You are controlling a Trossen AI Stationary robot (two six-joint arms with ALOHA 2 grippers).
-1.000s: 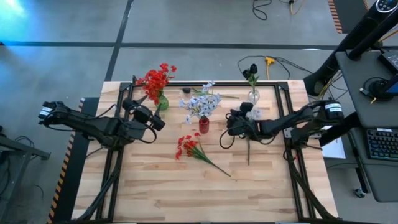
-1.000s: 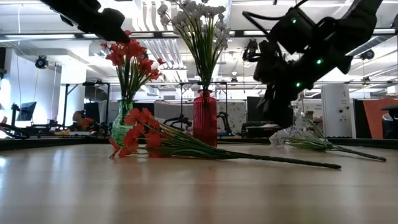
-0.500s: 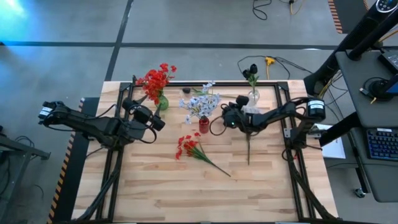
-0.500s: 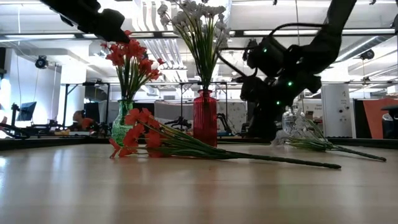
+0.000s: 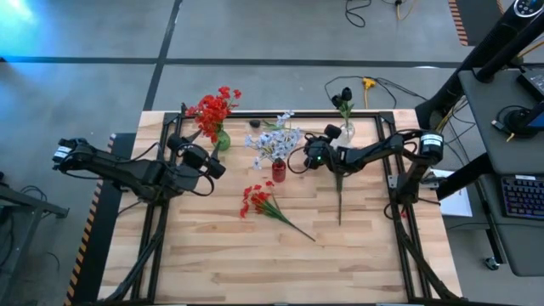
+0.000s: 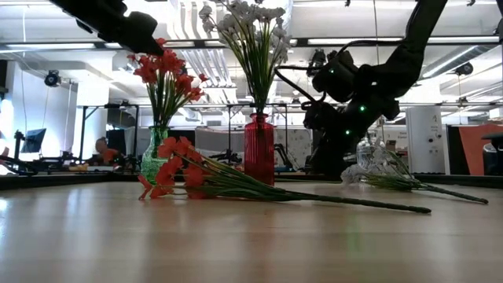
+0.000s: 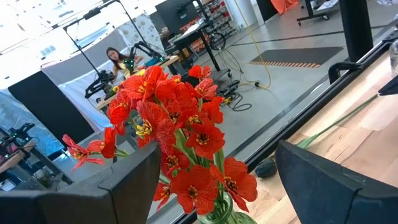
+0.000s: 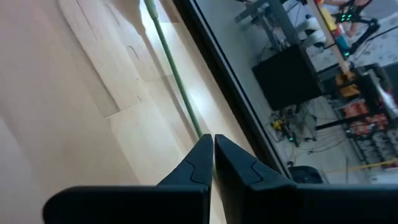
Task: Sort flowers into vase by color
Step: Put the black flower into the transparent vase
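Right claw (image 5: 311,159), shut and empty, has come down near a thin green stem (image 8: 175,79) on the table. Left claw (image 5: 212,163) waits wide open, empty, beside red flowers (image 5: 214,109) at the desk's far edge.

From my station I can read no text, label, brand, number or sign in any of the four views; nothing legible shows anywhere on the table or in the room beyond it.
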